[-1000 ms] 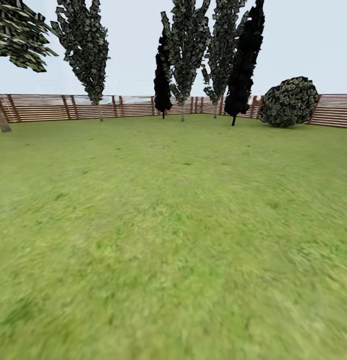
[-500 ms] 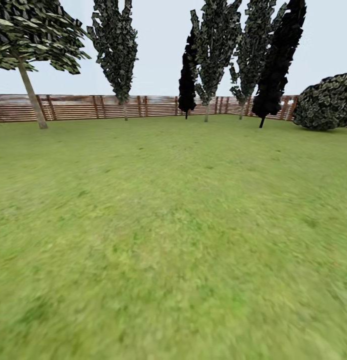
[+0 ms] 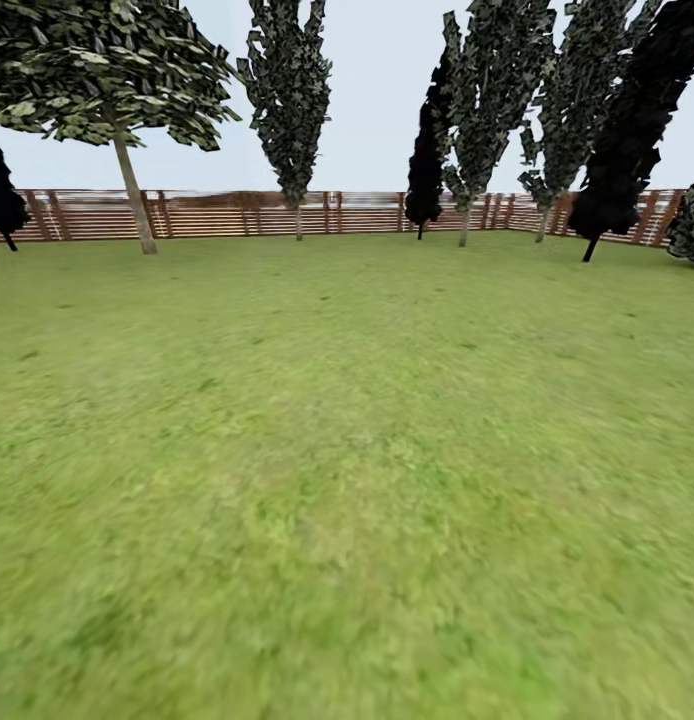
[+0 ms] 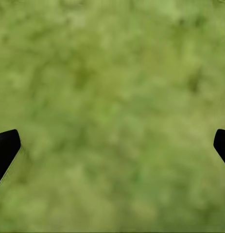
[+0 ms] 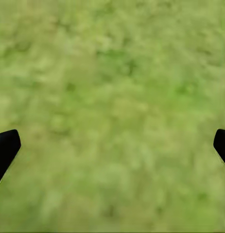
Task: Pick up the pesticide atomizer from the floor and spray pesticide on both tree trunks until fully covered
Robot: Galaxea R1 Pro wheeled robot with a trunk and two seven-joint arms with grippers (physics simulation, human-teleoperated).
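Across the green lawn [image 3: 347,450] of the garden, one tree [image 3: 107,60] with a slim, leaning tan-grey trunk [image 3: 132,195] and a light leafy crown stands at the far left, by the fence. The pesticide atomizer is out of view. In the left wrist view my left gripper [image 4: 112,145] hangs open over bare grass, its black fingertips [image 4: 5,148] far apart at the picture's edges. My right gripper [image 5: 112,145] is open in the same way over grass, with nothing between its fingertips [image 5: 5,145].
A brown slatted fence [image 3: 217,213] runs along the far side of the lawn. Several dark narrow cypress-like trees [image 3: 287,90] stand in front of it, from the middle to the right. A dark bush [image 3: 692,225] shows at the right edge.
The head camera has turned left, so the whole picture has slid right. The tan-trunked tree has come fully into view at the left and the bush has slid to the right edge.
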